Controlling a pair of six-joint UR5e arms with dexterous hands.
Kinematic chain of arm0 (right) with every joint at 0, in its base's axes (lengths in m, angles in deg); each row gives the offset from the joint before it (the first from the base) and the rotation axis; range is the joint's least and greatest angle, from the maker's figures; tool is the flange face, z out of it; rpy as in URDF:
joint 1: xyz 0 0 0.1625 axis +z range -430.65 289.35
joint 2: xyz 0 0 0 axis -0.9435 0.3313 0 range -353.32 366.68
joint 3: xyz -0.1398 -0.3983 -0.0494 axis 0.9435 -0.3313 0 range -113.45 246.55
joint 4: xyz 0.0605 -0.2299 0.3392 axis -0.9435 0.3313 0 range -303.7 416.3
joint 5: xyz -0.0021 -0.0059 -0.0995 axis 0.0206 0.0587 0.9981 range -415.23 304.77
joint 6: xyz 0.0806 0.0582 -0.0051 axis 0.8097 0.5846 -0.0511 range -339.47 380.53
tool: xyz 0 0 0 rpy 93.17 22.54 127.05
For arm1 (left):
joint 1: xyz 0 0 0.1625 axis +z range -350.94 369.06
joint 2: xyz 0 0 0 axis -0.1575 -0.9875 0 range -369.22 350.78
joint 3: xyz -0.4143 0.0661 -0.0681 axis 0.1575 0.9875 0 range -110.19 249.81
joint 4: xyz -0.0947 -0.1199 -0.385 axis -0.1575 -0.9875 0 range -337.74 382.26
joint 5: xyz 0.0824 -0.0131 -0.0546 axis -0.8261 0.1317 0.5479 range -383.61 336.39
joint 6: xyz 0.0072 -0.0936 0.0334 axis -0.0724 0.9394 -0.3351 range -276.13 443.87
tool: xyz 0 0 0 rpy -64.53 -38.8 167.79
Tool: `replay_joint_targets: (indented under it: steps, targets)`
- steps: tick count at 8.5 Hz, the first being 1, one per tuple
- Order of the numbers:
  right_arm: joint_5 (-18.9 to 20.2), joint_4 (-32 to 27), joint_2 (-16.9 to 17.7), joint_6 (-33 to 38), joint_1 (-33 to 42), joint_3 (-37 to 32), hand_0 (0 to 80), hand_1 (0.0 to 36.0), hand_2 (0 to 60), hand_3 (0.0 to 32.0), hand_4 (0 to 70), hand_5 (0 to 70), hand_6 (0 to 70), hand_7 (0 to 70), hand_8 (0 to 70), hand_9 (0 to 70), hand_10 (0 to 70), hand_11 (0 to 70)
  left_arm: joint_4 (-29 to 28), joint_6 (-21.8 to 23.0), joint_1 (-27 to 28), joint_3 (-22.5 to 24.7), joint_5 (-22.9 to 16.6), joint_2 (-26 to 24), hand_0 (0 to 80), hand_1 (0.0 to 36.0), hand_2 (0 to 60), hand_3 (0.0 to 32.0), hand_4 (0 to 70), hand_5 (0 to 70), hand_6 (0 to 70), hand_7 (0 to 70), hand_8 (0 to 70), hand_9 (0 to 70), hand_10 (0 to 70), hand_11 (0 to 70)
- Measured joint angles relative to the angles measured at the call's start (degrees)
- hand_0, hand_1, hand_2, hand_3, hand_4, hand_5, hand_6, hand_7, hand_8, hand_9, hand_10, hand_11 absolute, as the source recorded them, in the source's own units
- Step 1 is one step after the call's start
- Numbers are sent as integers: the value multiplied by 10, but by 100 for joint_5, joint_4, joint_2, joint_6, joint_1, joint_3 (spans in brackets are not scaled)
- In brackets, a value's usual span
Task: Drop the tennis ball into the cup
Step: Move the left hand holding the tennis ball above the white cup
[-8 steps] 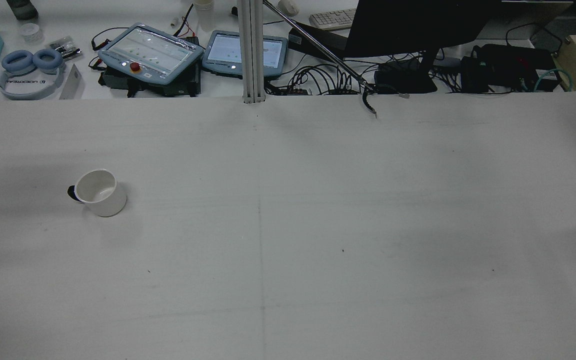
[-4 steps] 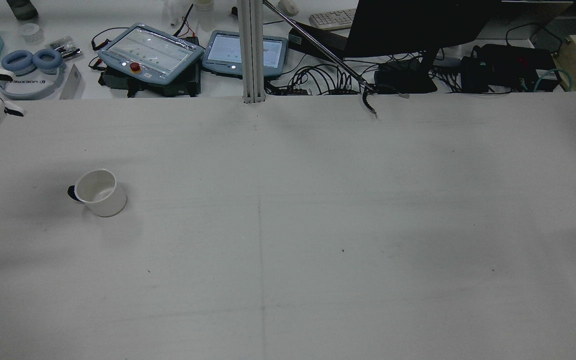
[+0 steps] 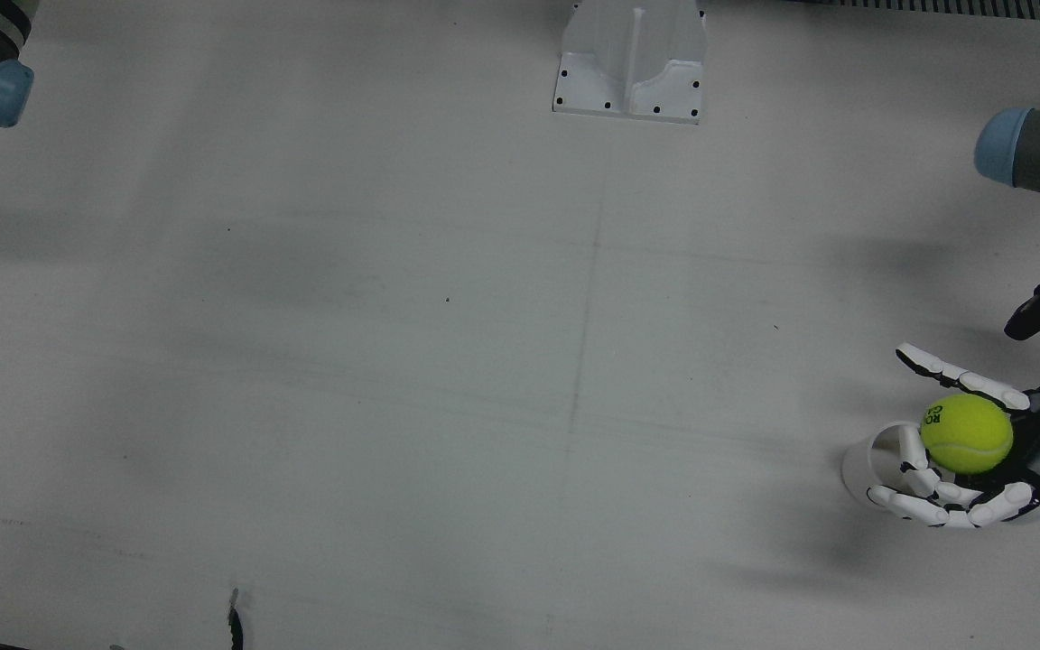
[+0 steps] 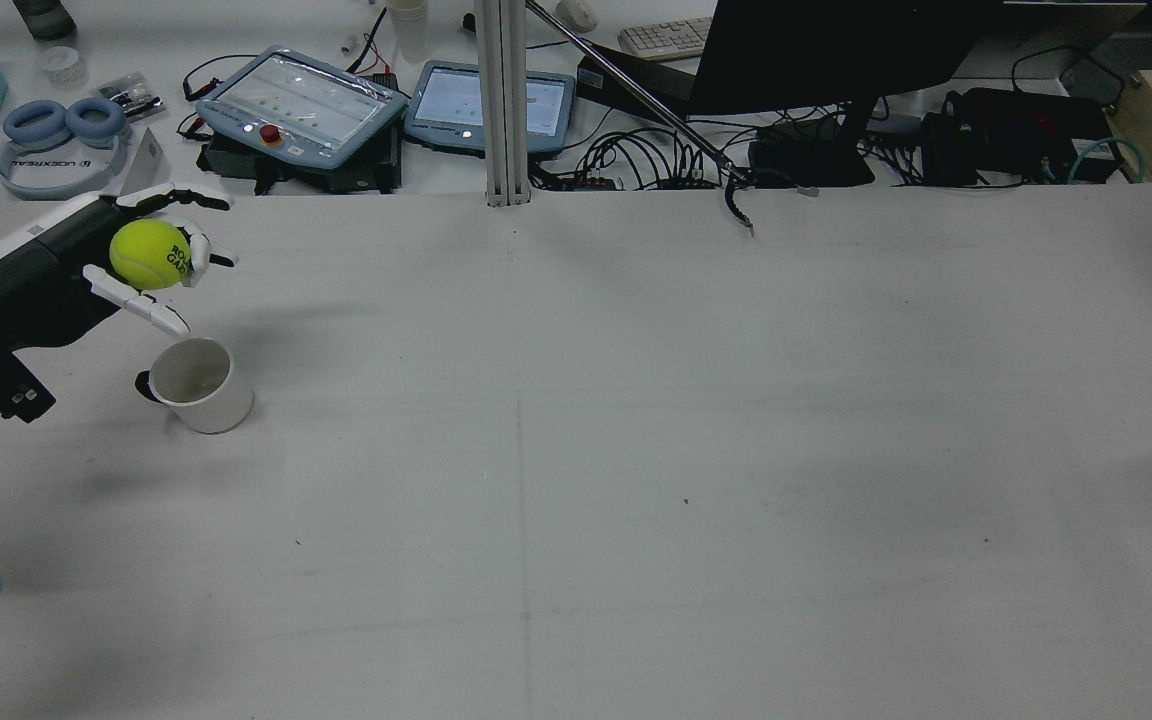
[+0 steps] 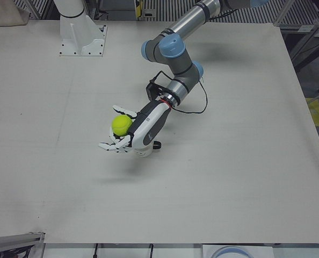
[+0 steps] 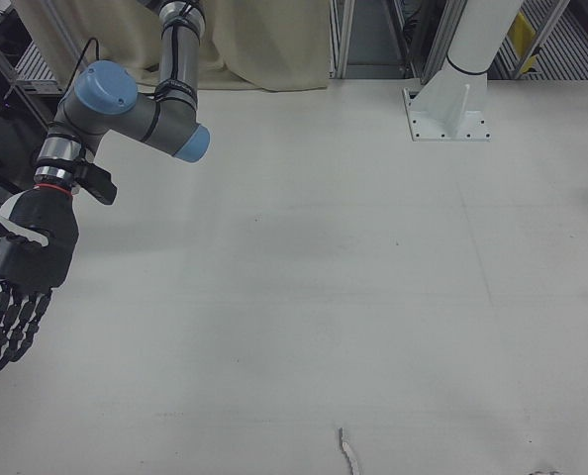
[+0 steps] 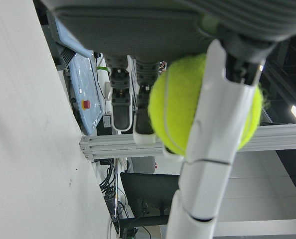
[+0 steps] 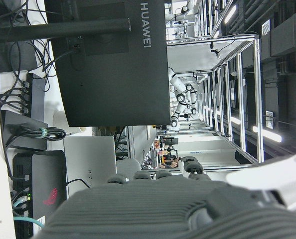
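Note:
My left hand [image 4: 76,268] is shut on the yellow tennis ball [image 4: 148,254] and holds it in the air, palm sideways. The white cup [image 4: 200,385] stands upright on the table, just below and in front of the hand. In the front view the ball [image 3: 966,433] sits by the cup's rim [image 3: 856,459], and the hand [image 3: 994,478] hides part of the cup. The left-front view shows the ball [image 5: 121,124] above the cup [image 5: 144,152]. The left hand view shows the ball [image 7: 188,109] between the fingers. My right hand [image 6: 22,267] is open and empty, fingers straight, far over the other side.
Two teach pendants [image 4: 301,100], headphones [image 4: 61,135], a monitor [image 4: 816,60] and cables lie beyond the table's far edge. An aluminium post [image 4: 502,100] stands mid-back. A white pedestal [image 3: 630,59] is at the robot's side of the table.
My left hand with the ball has come in from the rear view's left edge to just above the cup. The cup has not moved.

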Motion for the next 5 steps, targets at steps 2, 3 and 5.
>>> replay_joint_targets:
  steps: [2,3,5]
  targets:
    - [1,0,0,0,0,0,0,0,0,0,0,0,0,0,0,0,0,0,-226,-116,170,-295,30,-32,800,227,11,0,205,299,700,700,570,555,220,339]
    - [1,0,0,0,0,0,0,0,0,0,0,0,0,0,0,0,0,0,-336,-138,211,-433,35,-31,800,227,8,0,206,295,700,700,571,553,219,338]
    - [1,0,0,0,0,0,0,0,0,0,0,0,0,0,0,0,0,0,-466,-156,244,-599,38,-24,744,218,5,0,180,274,700,639,529,479,212,327]
